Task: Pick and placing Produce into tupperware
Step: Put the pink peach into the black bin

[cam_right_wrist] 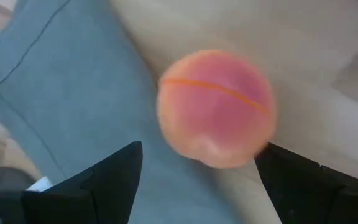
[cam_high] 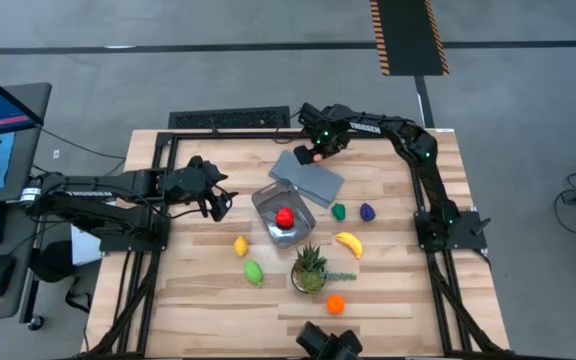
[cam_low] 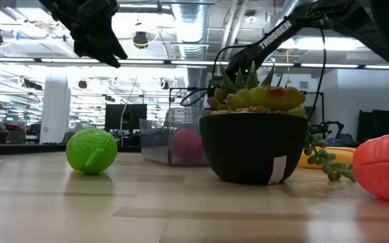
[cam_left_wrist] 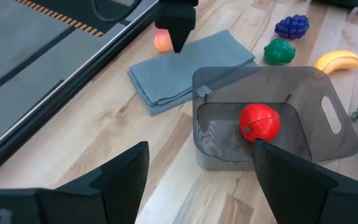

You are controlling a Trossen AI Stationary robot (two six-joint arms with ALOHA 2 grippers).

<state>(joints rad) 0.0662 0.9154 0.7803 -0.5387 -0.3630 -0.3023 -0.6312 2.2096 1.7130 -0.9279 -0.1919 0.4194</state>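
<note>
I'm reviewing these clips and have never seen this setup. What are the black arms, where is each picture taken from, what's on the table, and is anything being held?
Two robot arms work at a wooden table. One picture looks down from above, one looks level across the tabletop, and one comes from each wrist. A clear tub holds a red fruit; beside it lies a grey-blue cloth. Loose toy produce surrounds a potted plant, including a banana. The right gripper hangs open over a peach, not gripping it. The left gripper, open and empty, waits beside the tub.
</note>
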